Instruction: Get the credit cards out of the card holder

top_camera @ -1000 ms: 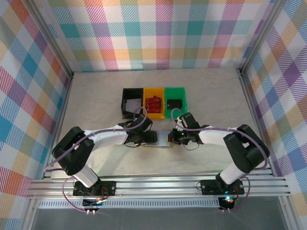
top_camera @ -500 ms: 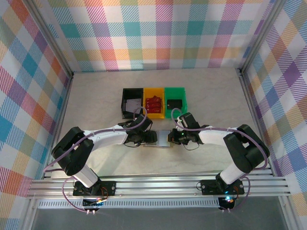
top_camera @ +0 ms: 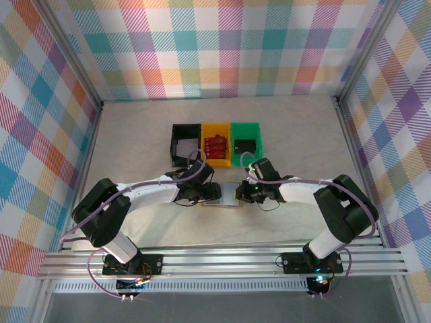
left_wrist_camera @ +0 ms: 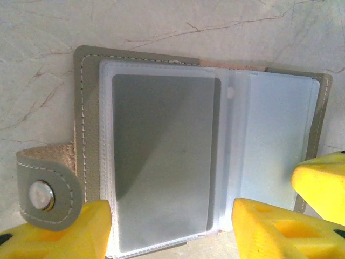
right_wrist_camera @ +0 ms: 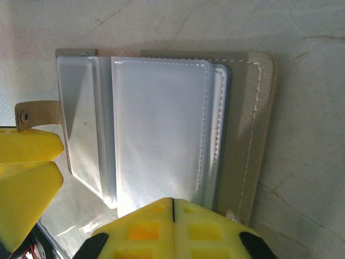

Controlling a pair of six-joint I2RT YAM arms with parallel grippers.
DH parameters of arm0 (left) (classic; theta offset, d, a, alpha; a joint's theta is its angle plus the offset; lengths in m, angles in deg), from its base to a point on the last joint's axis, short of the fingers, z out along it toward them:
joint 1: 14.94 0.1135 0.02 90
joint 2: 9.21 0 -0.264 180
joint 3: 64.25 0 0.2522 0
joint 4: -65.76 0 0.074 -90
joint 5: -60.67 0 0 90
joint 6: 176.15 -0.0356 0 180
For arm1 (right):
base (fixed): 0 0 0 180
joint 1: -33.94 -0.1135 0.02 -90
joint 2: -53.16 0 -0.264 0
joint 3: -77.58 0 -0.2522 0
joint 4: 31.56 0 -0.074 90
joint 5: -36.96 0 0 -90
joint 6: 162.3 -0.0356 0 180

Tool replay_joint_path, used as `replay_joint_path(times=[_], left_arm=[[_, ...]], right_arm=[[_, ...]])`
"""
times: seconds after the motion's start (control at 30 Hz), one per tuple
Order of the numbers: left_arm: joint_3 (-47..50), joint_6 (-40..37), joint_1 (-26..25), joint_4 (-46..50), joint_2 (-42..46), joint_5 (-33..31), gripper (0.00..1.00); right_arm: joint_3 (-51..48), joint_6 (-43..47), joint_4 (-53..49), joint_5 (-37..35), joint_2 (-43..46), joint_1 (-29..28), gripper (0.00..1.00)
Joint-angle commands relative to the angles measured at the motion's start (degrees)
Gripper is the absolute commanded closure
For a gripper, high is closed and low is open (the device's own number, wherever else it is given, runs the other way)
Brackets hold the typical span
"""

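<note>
The grey card holder point(top_camera: 226, 195) lies open on the table between both grippers. In the left wrist view its stitched cover point(left_wrist_camera: 89, 118) carries clear sleeves, and a grey credit card point(left_wrist_camera: 161, 162) sits inside the left sleeve. My left gripper point(left_wrist_camera: 168, 233) is open, its yellow fingers point(left_wrist_camera: 59, 232) straddling the near edge of that sleeve. My right gripper point(right_wrist_camera: 172, 224) is shut, its joined tips resting on the edge of the clear sleeves point(right_wrist_camera: 159, 135) beside the cover point(right_wrist_camera: 248, 124). From above, the left gripper point(top_camera: 206, 194) and right gripper point(top_camera: 242, 194) flank the holder.
Three bins stand in a row behind the holder: black point(top_camera: 174, 145), yellow point(top_camera: 217, 125) with red things in it, green point(top_camera: 246, 125) with a dark thing. The holder's snap strap point(left_wrist_camera: 46, 191) sticks out to the side. Plaid walls close in the table.
</note>
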Motion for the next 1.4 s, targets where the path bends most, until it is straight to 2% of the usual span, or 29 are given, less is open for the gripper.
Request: replay_joint_path(times=[0.0,0.5,1.13,1.23,1.37], left_arm=[[-0.9,0.6,0.0,-0.9,-0.7,0.5,0.39],[-0.8,0.6,-0.5,-1.7,-2.5,0.4,0.39],[-2.0,2.8,-1.0,-5.3,-2.6,3.8,0.39],[-2.6,1.9,-1.0,-4.0,-2.6,3.2,0.39],[-3.8,-0.7,-1.0,0.7,-1.9,-0.7,0.39]], right_arm=[[0.8,-0.6,0.8,0.9,-0.6,-0.5,1.0],[0.9,-0.5,0.9,0.9,-0.6,-0.6,1.0],[0.8,-0.5,1.0,1.2,-0.5,-0.6,1.0],[0.8,-0.4,0.9,1.0,-0.5,-0.6,1.0],[0.7,-0.3,0.6,0.8,-0.3,-0.6,1.0]])
